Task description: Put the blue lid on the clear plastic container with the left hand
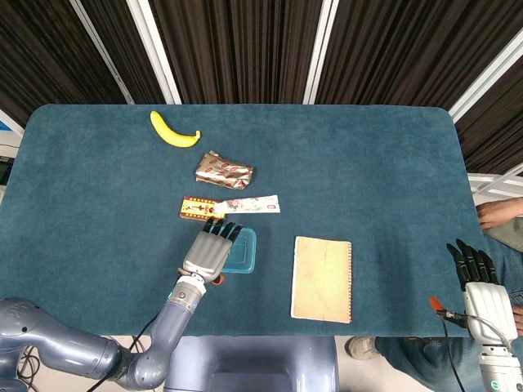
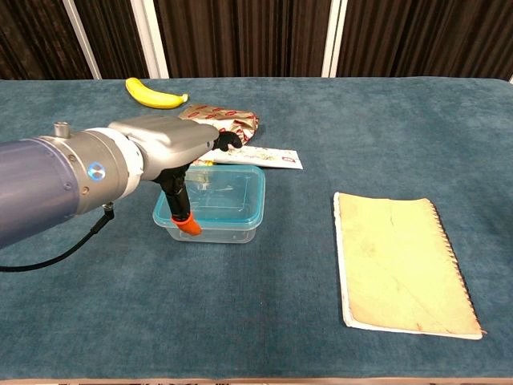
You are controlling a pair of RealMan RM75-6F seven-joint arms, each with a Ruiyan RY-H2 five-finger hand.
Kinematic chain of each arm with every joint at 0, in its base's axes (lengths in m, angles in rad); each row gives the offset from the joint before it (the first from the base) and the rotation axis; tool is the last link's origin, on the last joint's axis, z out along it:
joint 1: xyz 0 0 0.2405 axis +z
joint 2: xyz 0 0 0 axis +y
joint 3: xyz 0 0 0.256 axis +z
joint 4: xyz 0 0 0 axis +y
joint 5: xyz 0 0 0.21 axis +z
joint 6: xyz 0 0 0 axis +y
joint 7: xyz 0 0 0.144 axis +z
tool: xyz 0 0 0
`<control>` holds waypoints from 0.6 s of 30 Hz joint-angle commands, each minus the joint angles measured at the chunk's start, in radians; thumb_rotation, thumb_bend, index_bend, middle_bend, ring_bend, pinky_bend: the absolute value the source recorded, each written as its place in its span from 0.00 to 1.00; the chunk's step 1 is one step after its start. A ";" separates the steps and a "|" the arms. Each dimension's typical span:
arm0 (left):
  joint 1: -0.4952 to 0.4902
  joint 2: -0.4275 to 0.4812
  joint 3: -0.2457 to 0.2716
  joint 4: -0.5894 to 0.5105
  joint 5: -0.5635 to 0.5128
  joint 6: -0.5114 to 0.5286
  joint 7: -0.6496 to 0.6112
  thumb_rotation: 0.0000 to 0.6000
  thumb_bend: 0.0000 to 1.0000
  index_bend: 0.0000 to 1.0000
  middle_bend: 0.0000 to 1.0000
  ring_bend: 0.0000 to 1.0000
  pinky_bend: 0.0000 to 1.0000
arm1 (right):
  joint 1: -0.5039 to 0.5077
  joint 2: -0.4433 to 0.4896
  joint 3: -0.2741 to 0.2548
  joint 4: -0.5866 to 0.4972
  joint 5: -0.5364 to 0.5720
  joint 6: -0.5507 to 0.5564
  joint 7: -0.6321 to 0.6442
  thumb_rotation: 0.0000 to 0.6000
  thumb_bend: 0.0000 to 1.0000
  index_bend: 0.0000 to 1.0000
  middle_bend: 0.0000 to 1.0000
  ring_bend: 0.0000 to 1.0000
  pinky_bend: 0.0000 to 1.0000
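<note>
The clear plastic container [image 1: 244, 255] [image 2: 229, 221] stands on the blue cloth near the front, left of centre. The blue lid [image 2: 234, 192] lies on top of it, level with the rim. My left hand [image 1: 210, 255] [image 2: 164, 146] hovers flat over the container's left part, fingers stretched toward the back and holding nothing. Its orange-tipped thumb [image 2: 189, 225] hangs down by the front left corner of the container. My right hand [image 1: 481, 286] is off the table's front right corner, fingers straight and empty; only the head view shows it.
A notebook [image 1: 322, 278] [image 2: 397, 261] lies right of the container. Behind the container are a flat sachet [image 1: 249, 204] [image 2: 271, 157], a small red and yellow box [image 1: 194, 210], a foil packet [image 1: 224, 171] [image 2: 218, 120] and a banana [image 1: 174, 131] [image 2: 155, 94]. A person's hand [image 1: 497, 214] shows at the right edge.
</note>
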State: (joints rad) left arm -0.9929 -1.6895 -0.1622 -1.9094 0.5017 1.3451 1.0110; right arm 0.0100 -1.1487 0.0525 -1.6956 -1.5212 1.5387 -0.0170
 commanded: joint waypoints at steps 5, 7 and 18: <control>0.037 0.025 0.001 -0.046 0.117 0.069 -0.057 1.00 0.34 0.21 0.24 0.00 0.00 | -0.001 0.000 0.001 -0.001 0.000 0.004 0.000 1.00 0.27 0.02 0.00 0.00 0.00; 0.044 0.015 -0.014 -0.034 0.138 0.085 -0.078 1.00 0.40 0.27 0.28 0.00 0.00 | -0.002 0.000 0.002 -0.002 0.004 0.003 0.002 1.00 0.27 0.02 0.00 0.00 0.00; 0.030 0.004 -0.086 0.056 0.103 0.037 -0.095 1.00 0.48 0.51 0.45 0.00 0.00 | 0.000 0.001 0.004 -0.005 0.016 -0.007 0.006 1.00 0.27 0.02 0.00 0.00 0.00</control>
State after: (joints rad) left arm -0.9581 -1.6830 -0.2376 -1.8669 0.6172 1.3942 0.9144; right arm 0.0101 -1.1482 0.0567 -1.7003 -1.5051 1.5318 -0.0119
